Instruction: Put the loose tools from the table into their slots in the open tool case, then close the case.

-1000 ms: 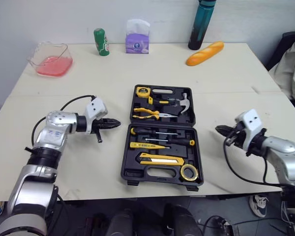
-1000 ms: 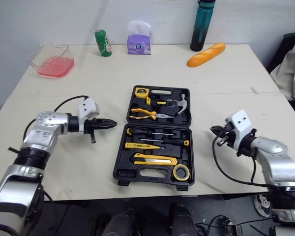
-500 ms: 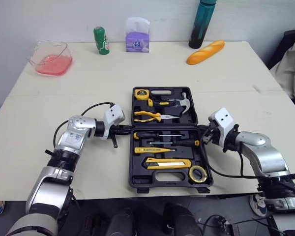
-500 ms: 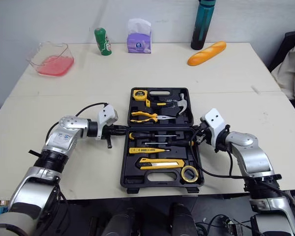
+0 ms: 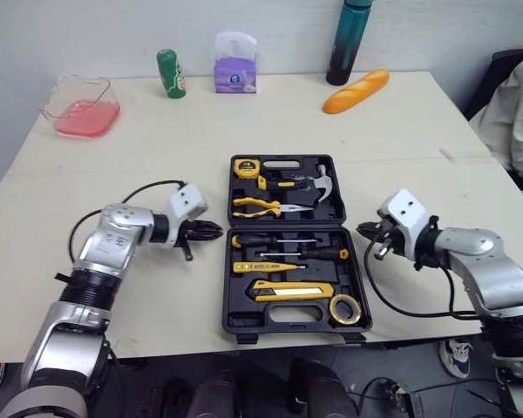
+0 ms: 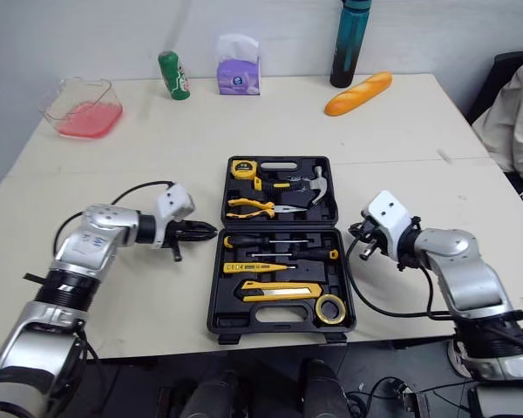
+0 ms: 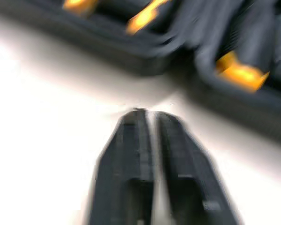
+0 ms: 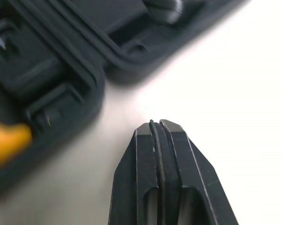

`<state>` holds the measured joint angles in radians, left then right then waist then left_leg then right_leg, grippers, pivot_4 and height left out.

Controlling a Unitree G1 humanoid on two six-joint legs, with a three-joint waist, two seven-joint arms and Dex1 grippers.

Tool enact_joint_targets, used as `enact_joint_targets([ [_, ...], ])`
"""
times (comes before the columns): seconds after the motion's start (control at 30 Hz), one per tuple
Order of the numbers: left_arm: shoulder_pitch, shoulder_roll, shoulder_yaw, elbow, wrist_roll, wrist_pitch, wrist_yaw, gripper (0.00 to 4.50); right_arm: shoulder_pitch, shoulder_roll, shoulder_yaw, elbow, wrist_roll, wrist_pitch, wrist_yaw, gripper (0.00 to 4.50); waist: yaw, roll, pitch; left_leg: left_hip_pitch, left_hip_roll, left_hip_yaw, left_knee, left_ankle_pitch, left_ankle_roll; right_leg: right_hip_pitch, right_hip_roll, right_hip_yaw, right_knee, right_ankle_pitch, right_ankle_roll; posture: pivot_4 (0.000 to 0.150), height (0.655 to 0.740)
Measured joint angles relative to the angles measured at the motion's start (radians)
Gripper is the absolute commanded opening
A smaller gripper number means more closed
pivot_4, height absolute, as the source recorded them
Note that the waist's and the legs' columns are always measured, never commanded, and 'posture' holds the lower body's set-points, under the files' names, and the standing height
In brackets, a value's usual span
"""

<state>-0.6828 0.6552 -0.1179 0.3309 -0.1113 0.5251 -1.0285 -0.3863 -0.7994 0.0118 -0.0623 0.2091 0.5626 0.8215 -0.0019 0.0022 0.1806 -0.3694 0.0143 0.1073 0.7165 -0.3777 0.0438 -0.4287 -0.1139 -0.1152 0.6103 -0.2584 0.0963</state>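
Now that the left end effector [image 5: 207, 231] and right end effector [image 5: 366, 232], both pressed together, have eased off the flanks of the tool case [image 5: 279, 322] on the bench [image 5: 157, 165], closing apparently remains.

Cream table [image 5: 157, 122], matte top, fills most of scene. Straight seam [image 5: 70, 171] crosses top side to side. Plain white wall [image 5: 113, 35] directly behind far edge. Dark floor [image 6: 139, 383] below near edge. Black chair [image 5: 504, 68] at far right corner. Light even, diffuse; shadows short, soft.
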Motion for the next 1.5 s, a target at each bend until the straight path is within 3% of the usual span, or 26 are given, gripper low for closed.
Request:
enact_joint_targets([
  [0.17, -0.114, -0.002, 0.094, 0.031, -0.083, 0.348, 0.062, 4.31, -0.080, -0.018, -0.092, -0.014, 0.125, 0.235, 0.015, 3.57, 0.001, 0.000, 0.000, -0.001, -0.001, 0.000, 0.001, 0.000, 0.001, -0.001, -0.001, 0.000, 0.001, 0.000, 0.000, 0.150, 0.7394],
  [0.23, -0.173, -0.035, 0.103, 0.034, -0.086, 0.418, 0.114, 4.50, -0.175, -0.016, -0.103, -0.006, 0.157, 0.324, 0.000, 4.45, 0.005, 0.000, 0.000, -0.001, -0.001, -0.001, 0.001, 0.000, 0.001, 0.000, -0.001, 0.000, 0.000, 0.000, 0.000, 0.150, 0.7394],
  [0.33, -0.240, -0.108, 0.103, 0.063, -0.096, 0.529, 0.184, 4.50, -0.325, 0.023, -0.109, 0.060, 0.200, 0.487, -0.034, 4.45, 0.006, 0.000, 0.000, -0.002, -0.002, -0.001, 0.000, 0.000, 0.001, 0.000, -0.001, 0.000, 0.000, 0.000, 0.000, 0.150, 0.7394],
  [0.53, -0.312, -0.155, 0.098, 0.190, -0.099, 0.605, 0.259, 4.50, -0.495, 0.112, -0.048, 0.259, 0.195, 0.649, -0.104, 4.45, -0.002, 0.000, 0.000, -0.002, -0.002, 0.000, -0.001, 0.001, -0.001, -0.002, 0.000, 0.000, 0.001, 0.000, 0.000, 0.150, 0.7394],
  [0.9, -0.362, -0.184, 0.083, 0.266, -0.102, 0.585, 0.295, 4.50, -0.558, 0.187, 0.063, 0.446, 0.121, 0.622, -0.145, 4.45, -0.001, 0.000, 0.000, -0.001, -0.002, 0.000, -0.001, 0.002, -0.002, -0.002, -0.001, 0.001, 0.002, 0.000, 0.000, 0.150, 0.7394],
  [1.0, -0.357, -0.182, 0.043, 0.256, -0.087, 0.559, 0.287, 3.64, -0.570, 0.201, 0.075, 0.477, 0.099, 0.584, -0.150, 3.62, 0.000, 0.000, 0.000, -0.001, -0.003, -0.001, -0.001, 0.002, -0.003, -0.002, 0.000, 0.001, 0.002, 0.000, 0.000, 0.150, 0.7394],
  [1.17, -0.320, -0.177, -0.041, 0.141, -0.081, 0.518, 0.229, 1.30, -0.584, 0.228, 0.076, 0.499, 0.095, 0.551, -0.143, 1.05, -0.001, 0.001, 0.000, -0.001, -0.003, -0.001, -0.001, 0.002, -0.003, -0.001, 0.000, 0.001, 0.002, 0.000, 0.000, 0.150, 0.7394],
  [1.23, -0.314, -0.170, -0.042, 0.127, -0.080, 0.518, 0.229, 0.60, -0.585, 0.229, 0.071, 0.498, 0.092, 0.553, -0.146, 0.05, 0.001, 0.001, -0.002, 0.001, -0.003, -0.001, -0.001, 0.002, -0.003, 0.001, -0.001, 0.001, 0.002, 0.000, 0.000, 0.150, 0.7394],
  [1.33, -0.309, -0.170, -0.040, 0.110, -0.080, 0.520, 0.229, 0.07, -0.585, 0.229, 0.065, 0.498, 0.085, 0.558, -0.163, 0.00, 0.006, 0.001, -0.004, 0.001, -0.004, -0.003, 0.000, 0.003, -0.002, 0.002, -0.002, 0.001, 0.002, 0.000, 0.000, 0.150, 0.7394],
  [1.5, -0.292, -0.168, -0.039, 0.086, -0.080, 0.500, 0.219, 0.01, -0.584, 0.237, 0.047, 0.490, 0.087, 0.584, -0.178, 0.00, 0.010, 0.001, -0.005, 0.001, -0.004, -0.003, 0.000, 0.003, -0.002, 0.002, -0.002, 0.001, 0.002, 0.000, 0.000, 0.150, 0.7394],
])
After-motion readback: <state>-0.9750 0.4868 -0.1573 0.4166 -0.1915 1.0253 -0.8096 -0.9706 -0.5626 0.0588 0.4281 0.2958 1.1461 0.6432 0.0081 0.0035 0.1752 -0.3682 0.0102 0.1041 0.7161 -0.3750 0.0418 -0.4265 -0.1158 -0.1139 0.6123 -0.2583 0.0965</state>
